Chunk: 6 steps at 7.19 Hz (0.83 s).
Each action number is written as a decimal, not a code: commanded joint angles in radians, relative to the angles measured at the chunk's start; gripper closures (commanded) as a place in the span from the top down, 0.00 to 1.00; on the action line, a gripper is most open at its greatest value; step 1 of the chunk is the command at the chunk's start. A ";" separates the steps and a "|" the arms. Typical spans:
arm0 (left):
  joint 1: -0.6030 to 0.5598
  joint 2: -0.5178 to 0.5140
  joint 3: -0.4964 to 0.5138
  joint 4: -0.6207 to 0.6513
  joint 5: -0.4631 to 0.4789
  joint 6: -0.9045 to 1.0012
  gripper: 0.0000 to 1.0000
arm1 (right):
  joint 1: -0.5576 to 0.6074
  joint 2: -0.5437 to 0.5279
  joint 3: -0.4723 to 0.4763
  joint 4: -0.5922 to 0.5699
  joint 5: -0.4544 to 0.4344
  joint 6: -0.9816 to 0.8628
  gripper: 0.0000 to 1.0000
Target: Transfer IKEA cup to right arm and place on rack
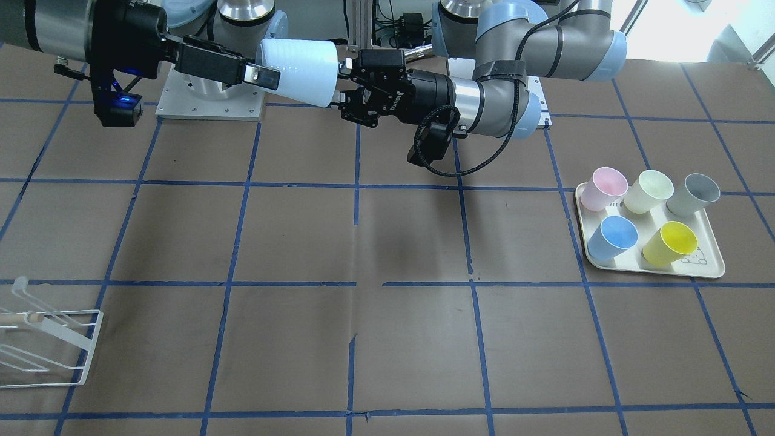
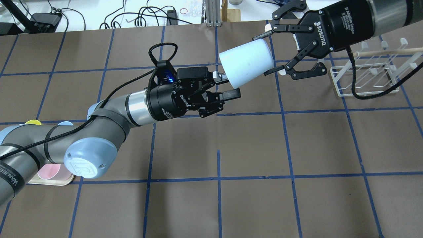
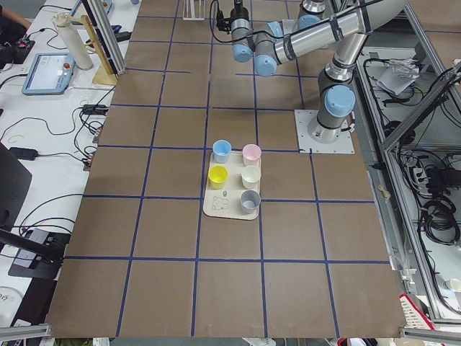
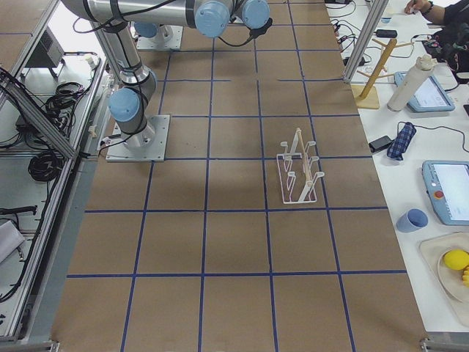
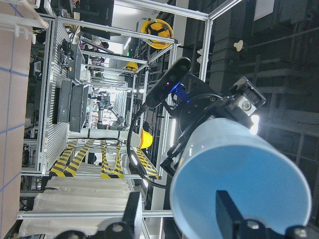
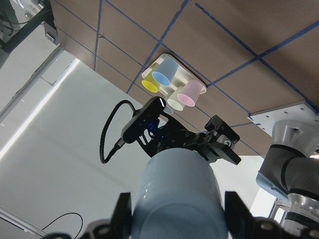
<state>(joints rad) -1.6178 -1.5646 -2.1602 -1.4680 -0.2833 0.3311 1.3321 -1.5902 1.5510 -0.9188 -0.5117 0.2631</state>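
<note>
The IKEA cup is pale sky-blue and lies on its side in mid-air, high over the table's far middle. My right gripper is shut on its narrow closed end, with a pad on each side; the right wrist view shows this too. My left gripper is at the cup's mouth with its jaws apart. One finger is inside the rim and one outside, neither pressing the wall. The left wrist view looks into the cup's mouth. The white wire rack stands on the table below the right arm.
A cream tray on the robot's left side holds pink, pale yellow, grey, deeper blue and yellow cups. The rack also shows in the front view. Brown table surface with blue tape lines lies between tray and rack.
</note>
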 commanded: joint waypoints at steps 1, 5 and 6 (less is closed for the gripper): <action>0.071 -0.002 0.000 0.000 0.004 -0.044 0.76 | -0.054 -0.001 -0.003 -0.018 -0.008 0.002 0.44; 0.185 -0.029 0.019 0.005 0.190 -0.122 0.93 | -0.093 -0.002 -0.003 -0.280 -0.284 -0.001 0.26; 0.202 -0.046 0.051 0.006 0.266 -0.127 0.97 | -0.091 -0.001 0.000 -0.379 -0.418 -0.011 0.23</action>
<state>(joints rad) -1.4362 -1.5936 -2.1389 -1.4645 -0.1131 0.2164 1.2408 -1.5938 1.5485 -1.1863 -0.7921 0.2603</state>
